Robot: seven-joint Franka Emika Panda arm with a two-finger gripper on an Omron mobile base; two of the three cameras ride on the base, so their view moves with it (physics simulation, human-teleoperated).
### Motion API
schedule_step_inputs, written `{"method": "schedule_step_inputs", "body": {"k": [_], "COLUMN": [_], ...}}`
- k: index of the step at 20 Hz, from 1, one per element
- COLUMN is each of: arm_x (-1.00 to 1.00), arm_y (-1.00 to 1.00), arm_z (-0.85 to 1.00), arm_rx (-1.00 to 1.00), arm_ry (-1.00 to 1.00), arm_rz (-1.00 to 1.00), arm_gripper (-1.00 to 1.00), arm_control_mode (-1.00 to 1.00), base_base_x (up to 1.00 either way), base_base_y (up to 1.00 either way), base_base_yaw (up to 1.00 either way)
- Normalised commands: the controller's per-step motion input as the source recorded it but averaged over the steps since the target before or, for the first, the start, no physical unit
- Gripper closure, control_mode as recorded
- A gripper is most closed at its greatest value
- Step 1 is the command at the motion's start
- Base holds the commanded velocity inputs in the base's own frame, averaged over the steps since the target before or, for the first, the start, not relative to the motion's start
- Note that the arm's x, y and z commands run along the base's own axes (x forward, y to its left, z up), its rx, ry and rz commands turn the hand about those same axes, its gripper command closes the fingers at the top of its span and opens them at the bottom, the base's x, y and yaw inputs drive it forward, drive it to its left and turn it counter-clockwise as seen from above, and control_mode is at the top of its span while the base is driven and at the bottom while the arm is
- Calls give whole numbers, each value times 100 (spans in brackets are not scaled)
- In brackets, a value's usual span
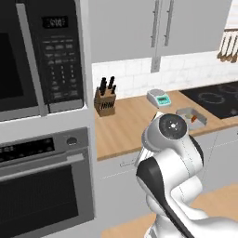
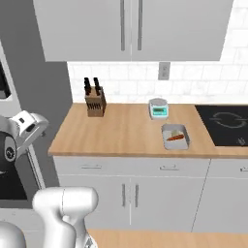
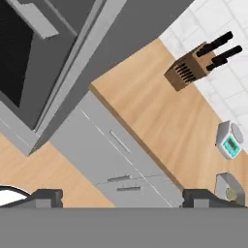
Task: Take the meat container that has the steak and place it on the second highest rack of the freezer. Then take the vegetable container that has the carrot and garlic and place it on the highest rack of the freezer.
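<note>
1. We see our gripper [image 3: 121,196] with its fingers spread wide and nothing between them, hanging over the counter [image 2: 126,131] edge and the grey drawers below.
2. The vegetable container [image 2: 175,136] sits on the counter near the cooktop [image 2: 225,123], holding the carrot [image 2: 176,137]; a pale lump beside the carrot may be the garlic, but we cannot tell.
3. A small scale [image 2: 158,108] stands just behind it, and a knife block [image 2: 94,100] stands well apart to the left.
4. Ovens [image 1: 42,139] fill the tall unit left of the counter.
</note>
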Motion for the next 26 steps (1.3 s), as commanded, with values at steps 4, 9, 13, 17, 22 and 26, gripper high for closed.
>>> {"method": "schedule_step_inputs", "body": {"k": [4,9,13,17,22,26], "arm_x": [0,0,0,0,23,85], "arm_y": [0,0,0,0,-14,-49], "arm_z": [0,0,0,0,-19,-33], "arm_rx": [0,0,0,0,4,18], "arm_ry": [0,0,0,0,4,23], "arm_rz": [0,0,0,0,-1,-26], "arm_gripper": [-100,-100,-100,-100,-100,-100], "arm_control_mode": [100,100,100,100,-100,-100], "base_base_x": [59,66,66,49,5,0], "base_base_y": [-100,-85,-69,-43,-12,0], "base_base_yaw": [-6,6,28,31,8,0]}}
